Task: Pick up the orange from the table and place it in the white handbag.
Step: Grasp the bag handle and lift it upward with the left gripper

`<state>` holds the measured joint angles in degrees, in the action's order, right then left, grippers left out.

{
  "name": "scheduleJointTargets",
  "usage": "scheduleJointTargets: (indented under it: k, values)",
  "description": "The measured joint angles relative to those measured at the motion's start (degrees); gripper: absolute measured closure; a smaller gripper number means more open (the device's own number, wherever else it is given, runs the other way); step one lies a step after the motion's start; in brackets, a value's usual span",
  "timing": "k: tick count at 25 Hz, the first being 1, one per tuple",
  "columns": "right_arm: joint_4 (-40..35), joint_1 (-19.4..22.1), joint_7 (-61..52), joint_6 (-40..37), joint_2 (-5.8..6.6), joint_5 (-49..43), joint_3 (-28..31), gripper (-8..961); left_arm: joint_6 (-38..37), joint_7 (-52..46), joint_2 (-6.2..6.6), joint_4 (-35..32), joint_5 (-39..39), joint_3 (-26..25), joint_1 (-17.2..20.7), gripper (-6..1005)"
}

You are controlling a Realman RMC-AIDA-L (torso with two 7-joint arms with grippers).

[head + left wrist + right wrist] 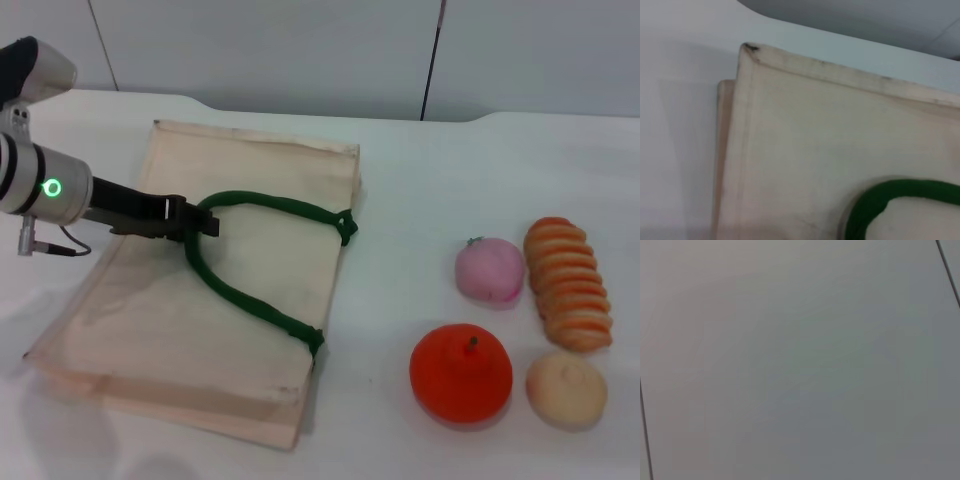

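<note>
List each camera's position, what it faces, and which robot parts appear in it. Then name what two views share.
Head view: on the robot's head, looking forward and down at the table, white handbag, orange; left gripper at the green handle.
Left wrist view: above the bag's corner; no fingers visible.
Right wrist view: faces a plain grey surface; no robot parts.
Shared: head and left wrist both show bag and handle.
</note>
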<state>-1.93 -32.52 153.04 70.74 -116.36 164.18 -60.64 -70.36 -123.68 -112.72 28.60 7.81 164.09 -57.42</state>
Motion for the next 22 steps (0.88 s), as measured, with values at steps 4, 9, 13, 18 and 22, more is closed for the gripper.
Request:
scheduleJointTargets:
  k: [4,9,13,18,22]
  values:
    - [0.0,0.0,-0.03,0.07,0.0,0.0,0.0,74,0.95,-0.49,0.08,-0.25,0.36,0.0,-0.38,537]
    - [0.0,0.0,-0.05,0.11,0.0,0.0,0.0,74,1.52,-0.52,0.16,-0.29,0.42,0.0,-0.7,546]
    - [-0.04,0.0,-0.07,0.11,-0.08,-0.06,0.0,74,1.8,-0.15,0.16,-0.37,0.45,0.0,-0.7,571]
    - [-0.06,0.0,-0.09,0.11,-0.09,-0.09,0.0,73,3.17,0.14,0.34,-1.81,0.54,0.0,-0.7,665]
    - [-0.01,0.0,-0.11,0.11,-0.09,-0.16,0.0,73,3.48,0.95,0.65,-3.02,0.62,0.0,-0.69,740]
